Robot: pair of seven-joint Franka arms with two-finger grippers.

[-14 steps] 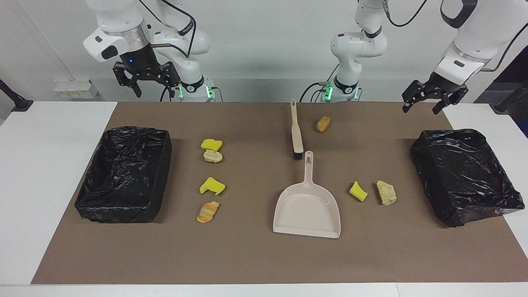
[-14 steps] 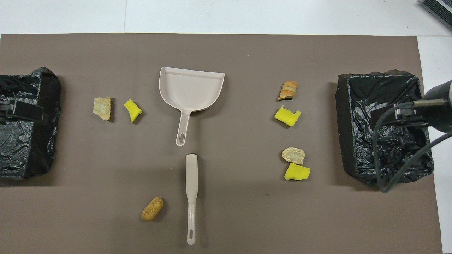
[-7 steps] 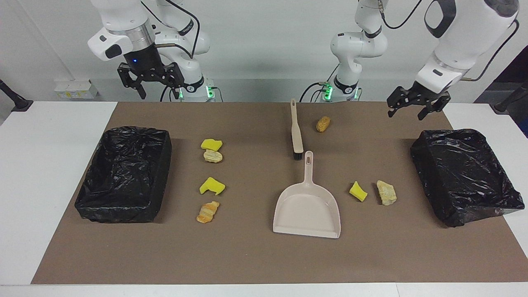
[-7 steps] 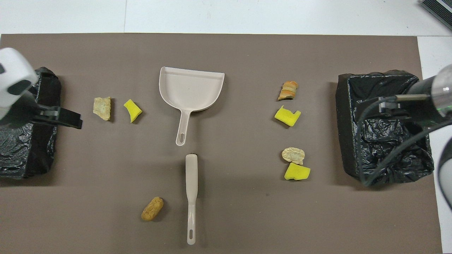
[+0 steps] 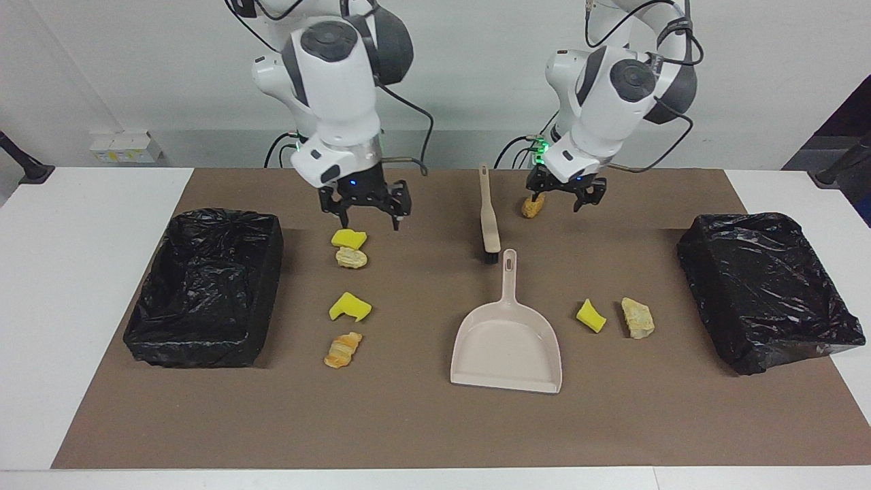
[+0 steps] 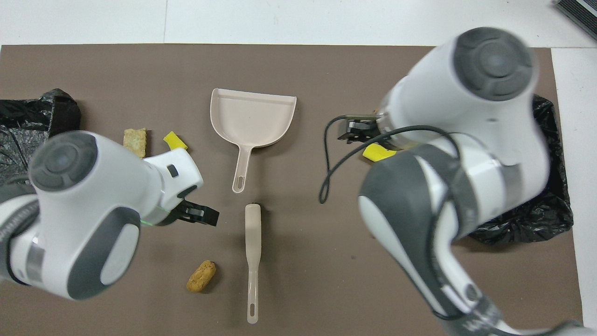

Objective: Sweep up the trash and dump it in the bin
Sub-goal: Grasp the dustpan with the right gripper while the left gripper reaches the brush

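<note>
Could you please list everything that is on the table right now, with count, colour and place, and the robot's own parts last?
Dustpan: one, beige, mid-table, handle pointing toward the robots.
Brush: one, beige with dark bristles, nearer to the robots than the dustpan.
Yellow scraps: three; two toward the right arm's end, one beside the dustpan.
Tan scraps: four; two toward the right arm's end, one beside the brush, one toward the left arm's end.
Bins: two, lined with black bags, one at each end.
Mat: one, brown, under everything.
Left gripper: open, over the mat beside the brush.
Right gripper: open, over the mat between the dustpan and the scraps toward the right arm's end.
</note>
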